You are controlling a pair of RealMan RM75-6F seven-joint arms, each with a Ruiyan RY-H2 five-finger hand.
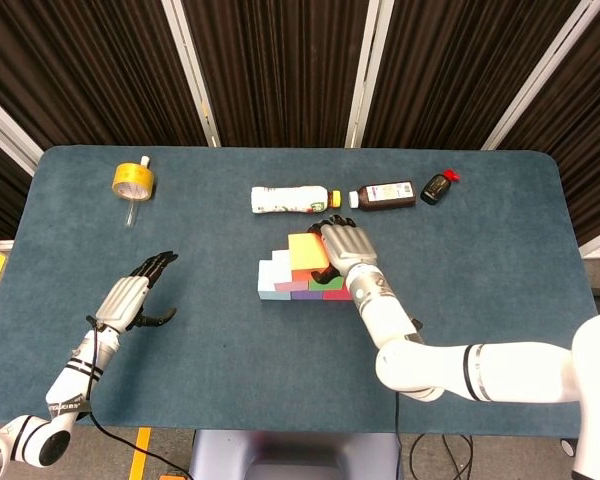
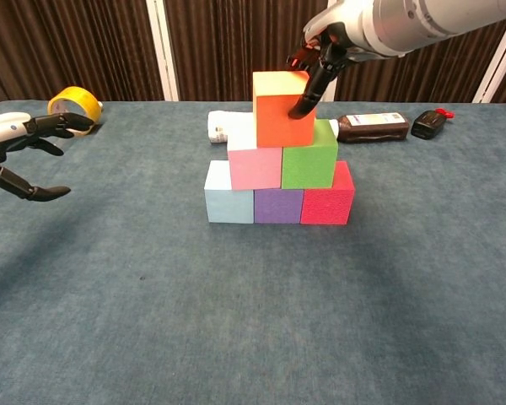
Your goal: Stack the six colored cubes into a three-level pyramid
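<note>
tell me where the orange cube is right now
In the chest view the orange cube sits at the top of the pyramid, resting on the pink cube and green cube, with the right hand holding it.

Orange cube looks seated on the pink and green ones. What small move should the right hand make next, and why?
Probably open the right hand and lift it straight up. The orange cube already sits level across the pink cube and green cube, with fingers still on it. A sideways pull might drag it off.
</note>
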